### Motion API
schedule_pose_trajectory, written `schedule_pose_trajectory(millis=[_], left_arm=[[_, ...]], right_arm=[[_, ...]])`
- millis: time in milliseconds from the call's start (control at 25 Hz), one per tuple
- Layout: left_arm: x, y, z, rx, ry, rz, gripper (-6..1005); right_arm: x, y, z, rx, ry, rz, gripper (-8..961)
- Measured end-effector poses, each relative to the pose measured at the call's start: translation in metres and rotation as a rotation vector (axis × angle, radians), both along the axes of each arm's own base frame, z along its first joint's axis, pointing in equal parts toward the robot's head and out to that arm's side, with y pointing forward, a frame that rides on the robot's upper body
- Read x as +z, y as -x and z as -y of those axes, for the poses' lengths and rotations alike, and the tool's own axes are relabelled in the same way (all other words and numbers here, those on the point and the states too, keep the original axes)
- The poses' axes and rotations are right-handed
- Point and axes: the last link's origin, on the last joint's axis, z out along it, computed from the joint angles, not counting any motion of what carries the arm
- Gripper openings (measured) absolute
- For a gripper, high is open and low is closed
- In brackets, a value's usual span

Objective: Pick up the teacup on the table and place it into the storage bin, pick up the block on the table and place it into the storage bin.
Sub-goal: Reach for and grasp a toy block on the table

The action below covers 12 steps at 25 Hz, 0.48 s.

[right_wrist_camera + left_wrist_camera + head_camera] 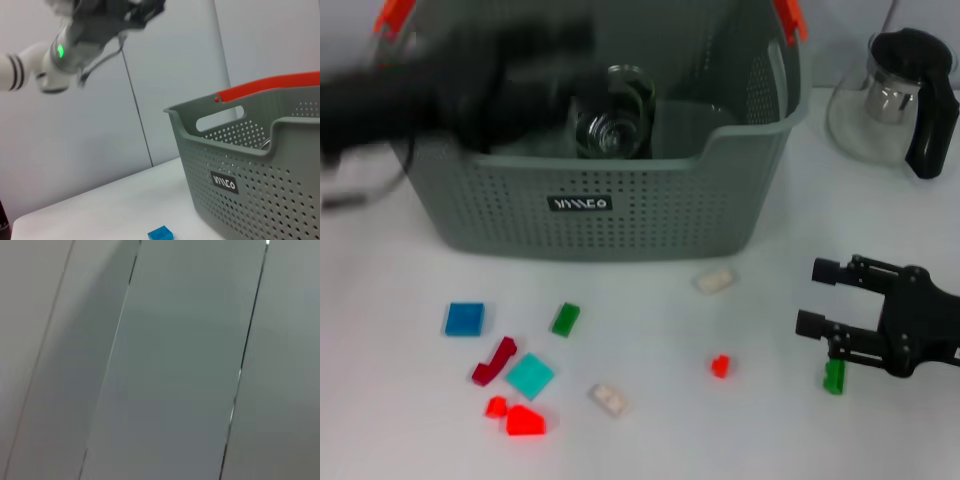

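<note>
Teacup (611, 125) lies inside the storage bin (600, 215), below the blurred left claw (535, 60), grip unclear. Next, blocks: right claw (820, 298) spread beside a green block (834, 376).

The left hand (520, 70) over the storage bin (620, 215) is a dark blur, fingers indistinguishable; the bin's handles are cut off.

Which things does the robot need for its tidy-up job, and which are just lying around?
For the job:
- grey perforated plastic storage bin
- clear glass teacup, already in the bin
- small coloured blocks, like the green block

Just lying about:
- glass teapot with black handle
</note>
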Motion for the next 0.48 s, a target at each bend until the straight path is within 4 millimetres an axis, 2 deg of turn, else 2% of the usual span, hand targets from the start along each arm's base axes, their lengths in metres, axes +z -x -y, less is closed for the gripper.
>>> schedule_pose_trajectory(millis=[240,480], left_arm=[[-0.026,0.051,0.042,0.043,-0.055,-0.158,706],[-0.027,0.093,0.062,0.182,-0.09,-0.309,705]], right_arm=[[0.0,0.0,0.0,0.0,-0.001,-0.003,760],[-0.001,0.003,0.0,0.006,0.003,-0.011,760]])
